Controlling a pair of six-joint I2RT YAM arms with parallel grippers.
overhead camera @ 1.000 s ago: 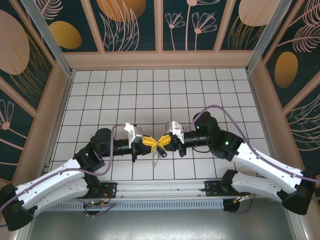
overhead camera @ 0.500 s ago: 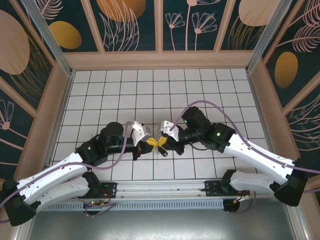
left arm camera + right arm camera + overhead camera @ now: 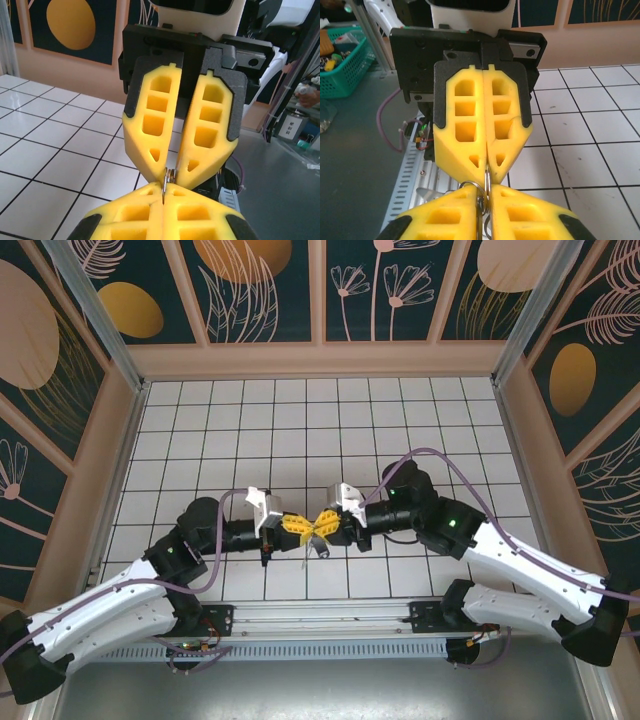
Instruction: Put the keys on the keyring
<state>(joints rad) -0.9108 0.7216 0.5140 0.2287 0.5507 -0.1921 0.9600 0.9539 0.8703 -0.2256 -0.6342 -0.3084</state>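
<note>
Top view, grippers: We see the left gripper (image 3: 293, 524) and the right gripper (image 3: 326, 523) meeting tip to tip high over the white tiled surface (image 3: 300, 430), near its front edge, on a line running left to right.
Top view, the keyring: A pale loop (image 3: 307, 552) hangs from the meeting point. In this picture its long axis points toward the arm bases.
Top view, the keys: A small dark-and-silver bit (image 3: 325, 551) lies just beside the loop on the right gripper's side. It is too small for us to say whether it is threaded on.
Left wrist view, left gripper: The yellow fingers are pressed flat together, clenched on a thin metal strip (image 3: 167, 179) that rises from their seam. We cannot tell whether the strip is key or ring.
Left wrist view, right gripper: It faces us head on. A narrow wedge of gap runs between its fingers, and the tips close in on the same strip.
Right wrist view, right gripper: A fine slit shows between the fingers, with silver wire loops (image 3: 477, 191) sitting in it. We cannot tell whether it is gripping or letting go.
Right wrist view, left gripper: It is straight ahead with its fingers sealed, and the strip enters its tips.
Deciding relation: We judge both arms equally near, with the metal caught exactly between opposed tips. Any threading would have to run along that left-to-right line.
</note>
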